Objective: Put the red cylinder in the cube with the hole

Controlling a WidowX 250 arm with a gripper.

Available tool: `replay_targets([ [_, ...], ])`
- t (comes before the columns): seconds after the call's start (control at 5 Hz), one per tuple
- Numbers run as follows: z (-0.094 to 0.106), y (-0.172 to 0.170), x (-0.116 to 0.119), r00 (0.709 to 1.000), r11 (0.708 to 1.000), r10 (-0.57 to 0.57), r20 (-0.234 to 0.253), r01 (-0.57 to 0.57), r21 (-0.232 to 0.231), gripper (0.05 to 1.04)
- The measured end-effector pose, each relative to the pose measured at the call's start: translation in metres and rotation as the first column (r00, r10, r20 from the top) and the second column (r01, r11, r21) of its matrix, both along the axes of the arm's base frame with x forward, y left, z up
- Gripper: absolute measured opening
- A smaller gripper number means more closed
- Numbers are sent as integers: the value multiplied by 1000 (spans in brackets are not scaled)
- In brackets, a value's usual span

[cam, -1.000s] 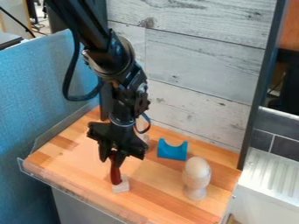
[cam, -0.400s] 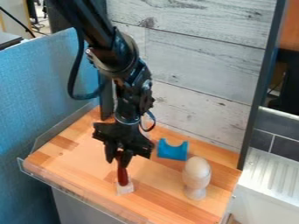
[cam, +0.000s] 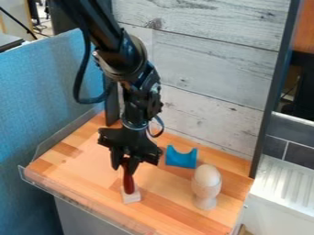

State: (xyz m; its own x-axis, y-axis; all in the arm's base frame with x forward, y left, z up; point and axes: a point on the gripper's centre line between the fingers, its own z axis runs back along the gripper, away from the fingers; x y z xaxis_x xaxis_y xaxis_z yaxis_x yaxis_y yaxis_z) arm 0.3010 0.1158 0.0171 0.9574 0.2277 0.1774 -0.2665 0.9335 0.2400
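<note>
- The dark red, glossy, slim cylinder (cam: pixel 128 181) stands nearly upright, its lower end meeting the top of the small pale cube (cam: pixel 131 196); how deep it sits in the hole, I cannot tell.
- The black arm (cam: pixel 120 53) comes in from 11 o'clock and bends downward, its black two-finger gripper (cam: pixel 126 165) pointing to 6 o'clock, right above the cube.
- The pincer grasps the cylinder's upper part, parted only about as far as its thickness.
- From the cylinder, the blue block with a curved notch (cam: pixel 181 159) lies toward 2 o'clock.
</note>
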Motion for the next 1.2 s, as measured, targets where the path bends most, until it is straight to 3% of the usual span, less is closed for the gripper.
replay_targets([
  [0.4, 0, 2, 3, 1000, 1000, 3, 18, -3, 10, 361],
  [0.6, -4, 3, 1, 1000, 999, 5, 17, -5, 34, 667],
  [0.8, -5, 0, 0, 1000, 1000, -1, 13, 1, 22, 955],
  [1.0, -6, 0, 0, 1000, 1000, -5, 10, 5, 19, 1010],
  [1.2, -6, -3, -2, 1000, 1000, -7, -2, 7, 5, 1004],
])
